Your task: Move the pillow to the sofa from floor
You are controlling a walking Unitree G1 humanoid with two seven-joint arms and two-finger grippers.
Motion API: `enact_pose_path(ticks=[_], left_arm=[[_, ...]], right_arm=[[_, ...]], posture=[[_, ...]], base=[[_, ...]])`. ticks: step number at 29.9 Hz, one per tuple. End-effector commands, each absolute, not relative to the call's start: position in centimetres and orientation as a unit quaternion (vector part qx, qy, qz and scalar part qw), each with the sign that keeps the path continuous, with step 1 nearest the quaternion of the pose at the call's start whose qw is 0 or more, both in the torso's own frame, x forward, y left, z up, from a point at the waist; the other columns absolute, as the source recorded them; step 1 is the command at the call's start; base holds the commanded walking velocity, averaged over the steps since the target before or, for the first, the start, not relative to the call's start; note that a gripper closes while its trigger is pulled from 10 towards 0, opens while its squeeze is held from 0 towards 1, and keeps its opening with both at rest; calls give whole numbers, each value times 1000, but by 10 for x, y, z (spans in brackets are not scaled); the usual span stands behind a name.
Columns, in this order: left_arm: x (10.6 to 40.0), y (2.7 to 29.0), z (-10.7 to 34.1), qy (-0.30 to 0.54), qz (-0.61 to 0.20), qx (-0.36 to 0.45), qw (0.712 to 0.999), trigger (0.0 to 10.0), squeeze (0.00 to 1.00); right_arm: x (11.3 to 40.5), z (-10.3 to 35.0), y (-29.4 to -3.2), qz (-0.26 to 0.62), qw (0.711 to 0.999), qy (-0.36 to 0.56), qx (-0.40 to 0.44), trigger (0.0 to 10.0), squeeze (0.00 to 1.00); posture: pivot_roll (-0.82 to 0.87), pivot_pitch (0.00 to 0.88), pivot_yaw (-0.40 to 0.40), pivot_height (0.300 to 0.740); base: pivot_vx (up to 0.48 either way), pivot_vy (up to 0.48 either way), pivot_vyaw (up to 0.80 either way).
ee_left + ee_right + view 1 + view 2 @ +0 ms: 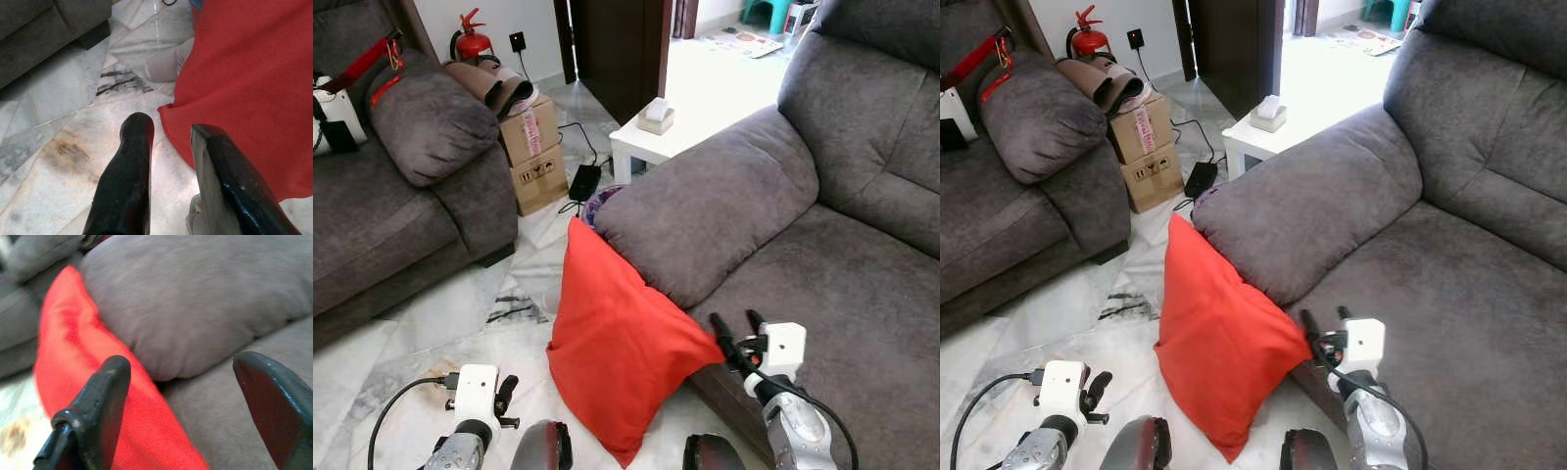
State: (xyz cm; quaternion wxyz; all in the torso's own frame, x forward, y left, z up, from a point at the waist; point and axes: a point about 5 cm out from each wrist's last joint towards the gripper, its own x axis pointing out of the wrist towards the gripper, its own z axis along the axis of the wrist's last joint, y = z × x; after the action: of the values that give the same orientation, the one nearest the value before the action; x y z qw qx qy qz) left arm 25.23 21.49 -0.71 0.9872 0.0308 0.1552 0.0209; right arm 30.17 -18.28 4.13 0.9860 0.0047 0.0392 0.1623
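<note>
**Tools open beside the red pillow on the floor**

Right tool (737, 324) hovers with its fingers spread apart, just right of the red pillow (617, 338) and over the near edge of the grey sofa (822, 294). Left tool (505, 394) sits low over the marble floor (431, 323), left of the pillow, its fingers (129, 161) parted and holding nothing. The pillow stands on the floor on one corner, leaning against the sofa's padded armrest (705, 211). Beyond the armrest is a white side table (675, 122) carrying a small tissue box (656, 115). Far left stands a second grey sofa (391, 196), with stacked cardboard boxes (533, 152) and a red fire extinguisher (470, 39) beside it.
</note>
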Motion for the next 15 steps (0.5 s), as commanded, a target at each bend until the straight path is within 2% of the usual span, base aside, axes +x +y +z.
enact_pose_path(ticks=[1, 3, 4, 10, 11, 13, 14, 15], left_arm=[[247, 218, -12, 172, 22, 35, 984, 10000, 0], [247, 218, -12, 172, 20, 36, 984, 10000, 0], [247, 218, -12, 172, 19, 36, 984, 10000, 0], [249, 215, -11, 169, 14, 33, 985, 10000, 0], [249, 214, -11, 169, 13, 32, 985, 10000, 0], [249, 214, -12, 171, 12, 32, 985, 10000, 0], [248, 215, -13, 174, 10, 32, 984, 10000, 0], [248, 215, -13, 174, 10, 32, 984, 10000, 0]], right_arm=[[298, 37, -190, 205, 975, 69, -50, 10000, 1000], [295, 34, -192, 240, 955, 89, -151, 10000, 1000], [295, 33, -193, 247, 949, 93, -174, 10000, 1000], [302, 37, -194, 238, 952, 102, -166, 10000, 1000], [303, 36, -192, 245, 948, 107, -173, 10000, 910], [303, 35, -190, 248, 945, 110, -181, 10000, 910], [304, 35, -188, 247, 944, 115, -188, 10000, 0], [305, 34, -188, 243, 945, 117, -186, 10000, 0]], posture=[[-7, 157, 59, 596], [-15, 157, 61, 596], [-15, 157, 61, 596], [-2, 156, 63, 596], [-2, 157, 63, 596], [-1, 158, 64, 596], [1, 159, 65, 596], [3, 161, 66, 596]], base=[[0, 0, 0], [0, 0, 0], [0, 0, 0], [0, 0, 0], [0, 0, 0], [0, 0, 0], [0, 0, 0], [0, 0, 0]])
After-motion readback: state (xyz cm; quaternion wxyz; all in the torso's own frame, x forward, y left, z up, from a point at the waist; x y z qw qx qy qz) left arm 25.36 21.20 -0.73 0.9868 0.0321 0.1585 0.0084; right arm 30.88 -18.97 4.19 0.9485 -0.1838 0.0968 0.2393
